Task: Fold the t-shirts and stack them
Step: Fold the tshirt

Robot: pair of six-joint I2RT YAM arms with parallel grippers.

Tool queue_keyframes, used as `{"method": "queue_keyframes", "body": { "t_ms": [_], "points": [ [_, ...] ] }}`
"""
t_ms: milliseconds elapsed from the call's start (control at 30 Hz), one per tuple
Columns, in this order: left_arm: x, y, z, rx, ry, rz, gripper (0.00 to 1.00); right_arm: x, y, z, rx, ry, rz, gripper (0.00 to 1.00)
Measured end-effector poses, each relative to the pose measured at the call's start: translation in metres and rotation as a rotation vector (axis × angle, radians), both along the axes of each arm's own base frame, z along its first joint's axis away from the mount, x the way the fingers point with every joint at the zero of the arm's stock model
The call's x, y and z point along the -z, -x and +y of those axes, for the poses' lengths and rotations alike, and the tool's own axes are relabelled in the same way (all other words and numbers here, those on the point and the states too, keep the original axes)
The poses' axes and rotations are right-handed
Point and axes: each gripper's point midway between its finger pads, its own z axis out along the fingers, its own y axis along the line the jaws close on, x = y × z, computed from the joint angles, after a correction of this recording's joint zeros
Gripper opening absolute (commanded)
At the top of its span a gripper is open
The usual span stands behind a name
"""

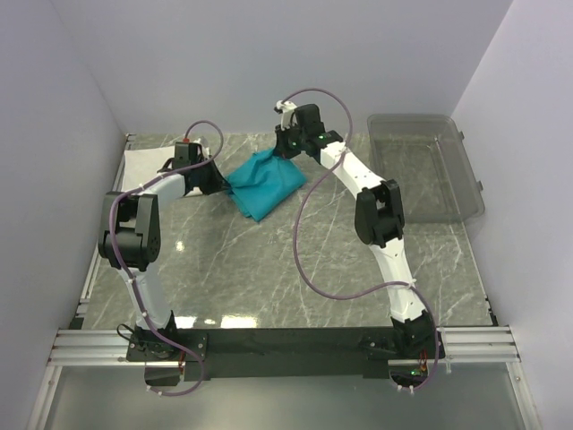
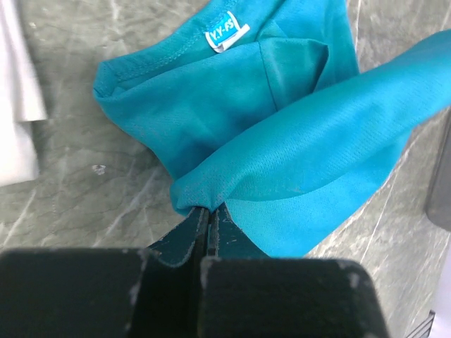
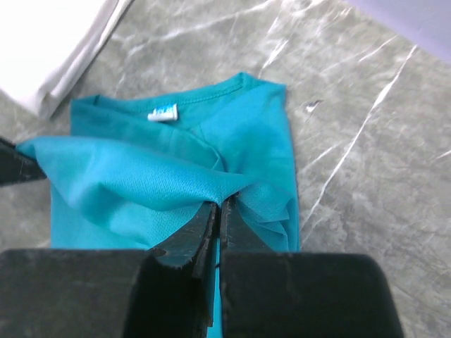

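Tee (image 1: 266, 184), teal, which I judge soft, light and limp, lies partly folded, one edge lifted, at the far middle of the table (image 1: 269, 278). My left gripper (image 2: 210, 211) and right gripper (image 3: 218, 208) are each pinched tight on a fold of it, and hems or shoulders look like the better holds. White shirt (image 1: 143, 163), folded, lies far left; bin (image 1: 421, 179), clear plastic, stands far right with neither shirt in it.

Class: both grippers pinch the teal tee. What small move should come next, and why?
Probably carry the lifted edge across the tee and lower it flat. The left gripper and right gripper are both shut on that edge, which hangs raised between them over the layer bearing the label.
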Motion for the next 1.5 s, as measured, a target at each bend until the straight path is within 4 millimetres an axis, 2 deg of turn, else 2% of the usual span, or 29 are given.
{"method": "queue_keyframes", "body": {
  "t_ms": [133,200,233,267,300,367,400,433,533,633,767,867,900,967,1000,1100,1133,1300,1500],
  "points": [
    [0.001,-0.002,0.005,-0.032,-0.004,0.005,0.01,-0.005,-0.007,0.009,0.046,0.004,-0.032,0.01],
    [0.002,-0.001,0.006,-0.043,-0.008,0.01,0.01,-0.006,-0.011,0.013,0.082,0.011,-0.048,0.07],
    [0.002,-0.001,0.007,-0.048,-0.01,0.011,0.01,-0.006,-0.013,0.016,0.1,0.018,-0.058,0.25],
    [0.002,-0.002,0.007,-0.052,-0.009,0.011,0.01,-0.006,-0.015,0.018,0.122,0.024,-0.067,0.33],
    [0.002,-0.002,0.008,-0.058,-0.01,0.012,0.06,-0.004,-0.016,0.02,0.14,0.037,-0.076,0.47],
    [0.002,-0.003,0.009,-0.072,-0.012,0.013,0.16,-0.004,-0.017,0.023,0.164,0.058,-0.098,0.6],
    [0.001,-0.003,0.01,-0.079,-0.015,0.012,0.22,-0.005,-0.017,0.025,0.173,0.066,-0.109,0.64],
    [0.0,-0.003,0.011,-0.088,-0.017,0.011,0.37,-0.007,-0.018,0.026,0.182,0.073,-0.12,0.7],
    [-0.01,-0.001,0.019,-0.138,-0.035,-0.003,0.46,-0.016,-0.021,0.028,0.206,0.075,-0.152,0.73],
    [-0.037,-0.003,0.029,-0.187,-0.06,-0.061,0.55,-0.025,-0.029,0.023,0.222,0.055,-0.177,0.74],
    [-0.079,-0.008,0.043,-0.256,-0.089,-0.151,0.55,-0.025,-0.037,0.004,0.178,0.011,-0.145,0.74],
    [-0.096,-0.006,0.046,-0.266,-0.092,-0.19,0.51,-0.015,-0.036,-0.024,0.135,-0.019,-0.071,0.72],
    [-0.098,-0.005,0.045,-0.259,-0.087,-0.197,0.49,-0.011,-0.034,-0.033,0.122,-0.029,-0.041,0.68],
    [-0.097,0.001,0.037,-0.215,-0.058,-0.2,0.41,-0.006,-0.03,-0.047,0.097,-0.064,0.031,0.54],
    [-0.095,0.003,0.031,-0.186,-0.04,-0.198,0.37,-0.003,-0.025,-0.05,0.083,-0.082,0.067,0.42],
    [-0.085,0.009,0.01,-0.096,0.009,-0.173,0.09,-0.001,-0.007,-0.049,0.015,-0.168,0.181,0.28],
    [-0.082,0.009,0.002,-0.067,0.023,-0.168,0.06,-0.002,0.0,-0.044,-0.009,-0.2,0.22,0.27],
    [-0.056,0.009,-0.036,0.062,0.082,-0.111,0.07,0.0,0.035,-0.015,-0.102,-0.34,0.401,0.25],
    [-0.03,-0.004,-0.067,0.148,0.129,-0.061,0.09,0.02,0.051,0.004,-0.104,-0.367,0.514,0.23]
  ]
}}
